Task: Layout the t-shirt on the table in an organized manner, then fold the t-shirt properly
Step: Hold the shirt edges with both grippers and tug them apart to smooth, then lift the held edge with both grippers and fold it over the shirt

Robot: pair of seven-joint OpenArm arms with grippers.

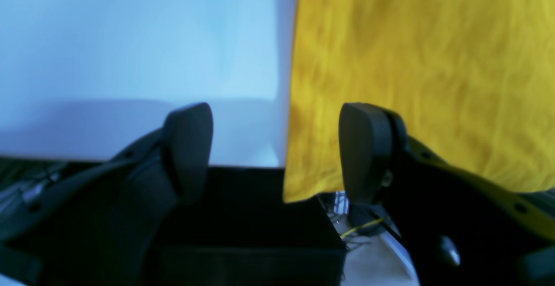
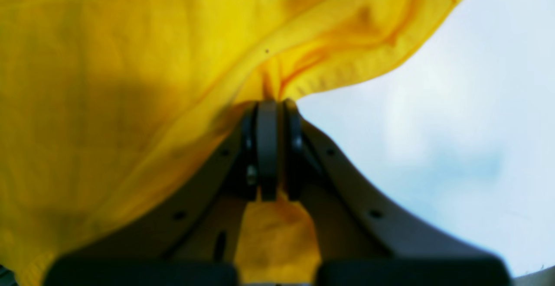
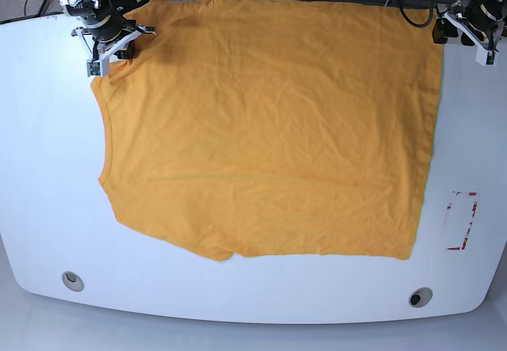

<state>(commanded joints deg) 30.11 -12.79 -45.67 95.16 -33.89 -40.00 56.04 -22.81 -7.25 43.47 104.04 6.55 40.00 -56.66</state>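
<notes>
The orange-yellow t-shirt point(image 3: 269, 129) lies spread flat over most of the white table point(image 3: 47, 169), plain side up, with no lettering showing. At the far left, my right gripper point(image 3: 108, 52) sits on the shirt's sleeve area. The right wrist view shows that gripper point(image 2: 269, 104) shut on a bunched fold of the t-shirt point(image 2: 108, 82) near a stitched edge. At the far right corner, my left gripper point(image 3: 461, 40) is beside the shirt's edge. In the left wrist view it point(image 1: 275, 117) stands open, the shirt point(image 1: 412, 60) edge running between its fingers, nothing pinched.
A red-white tape rectangle point(image 3: 462, 220) marks the table's right side. Two metal grommets point(image 3: 72, 280) point(image 3: 420, 296) sit near the front edge. Cables lie beyond the far edge. A black box point(image 1: 243, 216) shows below the table edge under my left gripper.
</notes>
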